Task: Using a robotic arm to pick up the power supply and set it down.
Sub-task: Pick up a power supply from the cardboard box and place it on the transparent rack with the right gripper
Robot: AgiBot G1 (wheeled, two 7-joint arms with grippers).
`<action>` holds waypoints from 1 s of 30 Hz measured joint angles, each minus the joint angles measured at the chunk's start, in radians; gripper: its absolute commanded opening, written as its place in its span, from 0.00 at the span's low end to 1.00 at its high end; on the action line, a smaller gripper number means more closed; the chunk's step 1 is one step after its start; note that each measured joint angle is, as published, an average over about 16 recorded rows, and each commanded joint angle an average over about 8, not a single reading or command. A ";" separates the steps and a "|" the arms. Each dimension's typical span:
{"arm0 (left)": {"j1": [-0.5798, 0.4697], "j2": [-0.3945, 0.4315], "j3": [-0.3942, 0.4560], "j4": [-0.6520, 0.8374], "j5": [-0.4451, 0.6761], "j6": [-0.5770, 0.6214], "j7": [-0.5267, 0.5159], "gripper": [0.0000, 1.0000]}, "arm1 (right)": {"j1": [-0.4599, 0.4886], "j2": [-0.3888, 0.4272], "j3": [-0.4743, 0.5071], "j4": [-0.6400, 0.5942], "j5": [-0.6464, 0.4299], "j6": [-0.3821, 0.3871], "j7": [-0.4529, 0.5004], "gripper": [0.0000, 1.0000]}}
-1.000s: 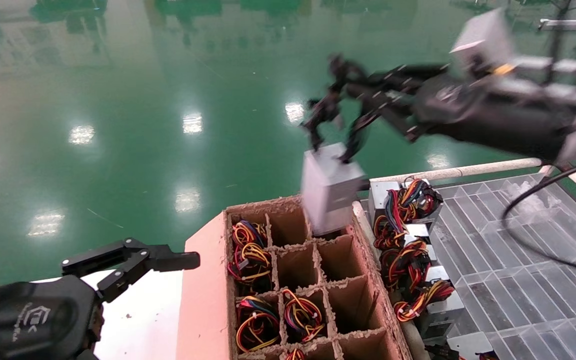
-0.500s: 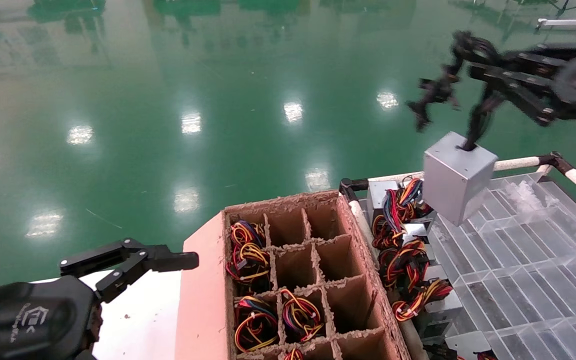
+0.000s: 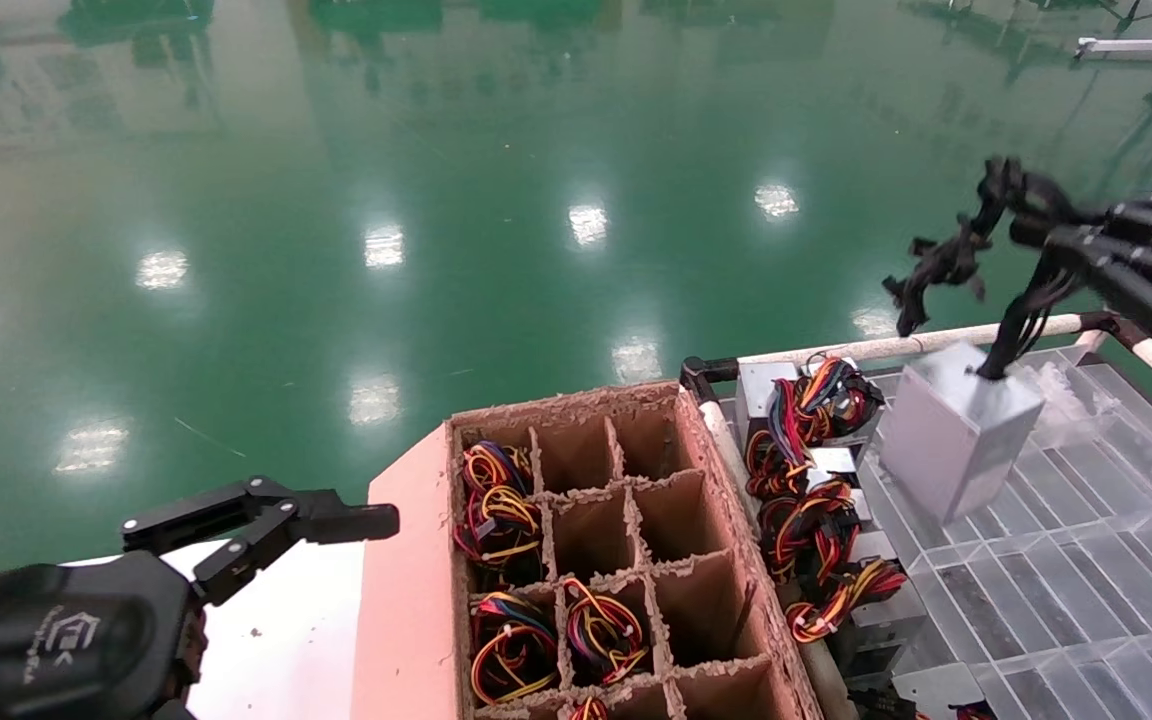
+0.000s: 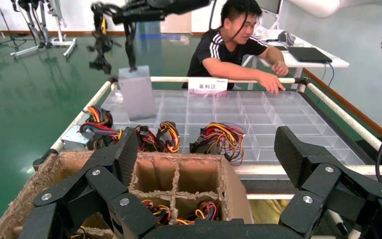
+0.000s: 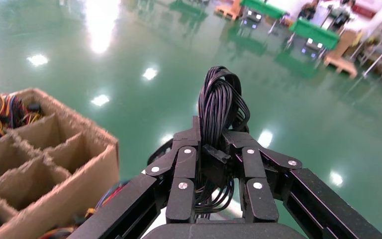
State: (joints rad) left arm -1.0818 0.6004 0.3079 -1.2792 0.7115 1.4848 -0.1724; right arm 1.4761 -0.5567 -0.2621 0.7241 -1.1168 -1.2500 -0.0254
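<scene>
The power supply [image 3: 956, 430], a small grey metal box, hangs tilted at the right of the head view, just above the far left cells of a clear plastic divider tray [image 3: 1086, 560]. Whether its lower corner already touches the tray is hard to tell from this angle. A looped bundle of black cables [image 5: 221, 107] rises from its top into the right gripper [image 3: 1011, 265], which is clenched on that bundle, not on the box itself. In the right wrist view the black loop stands pinched between the closed fingers [image 5: 181, 186].

Judging by this, the pick-up is done and the carry is nearly over. What is left is to lower the box until it rests in the tray and then let go of the cables.

The right arm reaches in from the right edge of the head view, its gripper pointing toward the centre of the frame and slightly down, with the box dangling below. A white rail [image 3: 896, 345] runs just behind the box.

Left of the box, other grey units with red, yellow and orange wire bundles [image 3: 811, 480] lie along the tray's edge. Further left, at lower centre, a cardboard box with dividers [image 3: 596, 560] holds several more such bundles, with some cells empty.

The left gripper [image 3: 266, 525] sits parked at the lower left of the head view, its fingers spread apart and holding nothing. In the left wrist view, a person in a black shirt [image 4: 231, 47] leans on the tray's far side.
</scene>
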 measured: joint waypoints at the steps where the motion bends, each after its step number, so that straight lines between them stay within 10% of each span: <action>1: 0.000 0.000 0.000 0.000 0.000 0.000 0.000 1.00 | -0.005 -0.002 -0.001 -0.006 0.000 0.000 -0.002 0.00; 30: 0.000 0.000 0.001 0.000 -0.001 -0.001 0.001 1.00 | -0.009 -0.179 -0.037 -0.249 -0.029 0.035 -0.122 0.00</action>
State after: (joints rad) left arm -1.0821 0.5999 0.3091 -1.2792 0.7106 1.4842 -0.1718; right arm 1.4667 -0.7360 -0.2994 0.4753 -1.1456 -1.2149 -0.1469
